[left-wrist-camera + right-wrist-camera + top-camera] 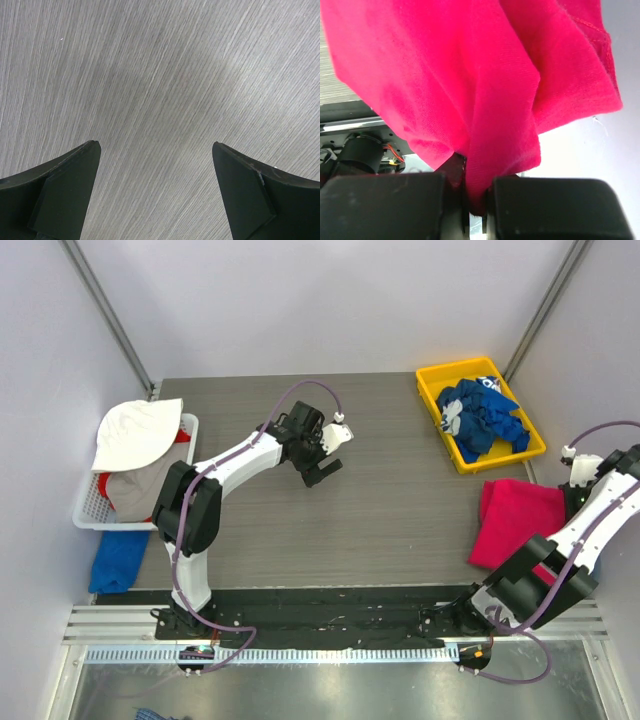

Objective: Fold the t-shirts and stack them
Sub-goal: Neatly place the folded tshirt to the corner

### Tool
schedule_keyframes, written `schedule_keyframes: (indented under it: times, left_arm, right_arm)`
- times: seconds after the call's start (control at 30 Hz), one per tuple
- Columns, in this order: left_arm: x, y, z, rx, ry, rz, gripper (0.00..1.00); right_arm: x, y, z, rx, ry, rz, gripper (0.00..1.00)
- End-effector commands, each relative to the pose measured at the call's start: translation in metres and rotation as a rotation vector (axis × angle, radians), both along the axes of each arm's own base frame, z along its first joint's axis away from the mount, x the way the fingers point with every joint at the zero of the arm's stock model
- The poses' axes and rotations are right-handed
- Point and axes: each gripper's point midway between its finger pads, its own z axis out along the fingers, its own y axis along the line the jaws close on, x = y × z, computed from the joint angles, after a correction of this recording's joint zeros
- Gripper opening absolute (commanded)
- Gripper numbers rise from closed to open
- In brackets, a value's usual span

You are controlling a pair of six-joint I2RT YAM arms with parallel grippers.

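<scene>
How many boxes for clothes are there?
2. A yellow bin sits at the far right, holding blue shirts; a white basket sits at the left edge, partly under white cloth.

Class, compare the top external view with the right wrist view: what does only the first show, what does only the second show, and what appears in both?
Only the top external view: the left gripper open above the bare table, a yellow bin holding blue t-shirts, and a white basket piled with cloth at the left edge. Only the right wrist view: the right gripper shut on a pinched fold of the pink-red t-shirt, seen close up. Both: that pink-red t-shirt.
</scene>
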Motion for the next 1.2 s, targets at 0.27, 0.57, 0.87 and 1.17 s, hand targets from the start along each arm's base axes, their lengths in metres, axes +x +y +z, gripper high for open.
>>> schedule_keyframes:
  times: [0.27, 0.57, 0.87, 1.17]
  left_arm:
    - [0.000, -0.007, 0.021, -0.048, -0.040, -0.024, 1.00]
    - [0.002, -0.008, 0.018, -0.041, -0.032, -0.024, 1.00]
    - [0.003, -0.009, 0.017, -0.034, -0.026, -0.024, 1.00]
    - [0.001, -0.010, 0.014, -0.049, -0.013, -0.009, 1.00]
  right_arm:
    - [0.018, -0.075, -0.011, -0.088, 0.009, -0.065, 0.01]
    - [0.035, -0.108, -0.023, -0.109, 0.028, -0.130, 0.01]
    - [0.045, -0.102, -0.032, -0.122, 0.020, -0.113, 0.01]
    - [0.059, -0.085, -0.014, -0.221, -0.062, -0.091, 0.39]
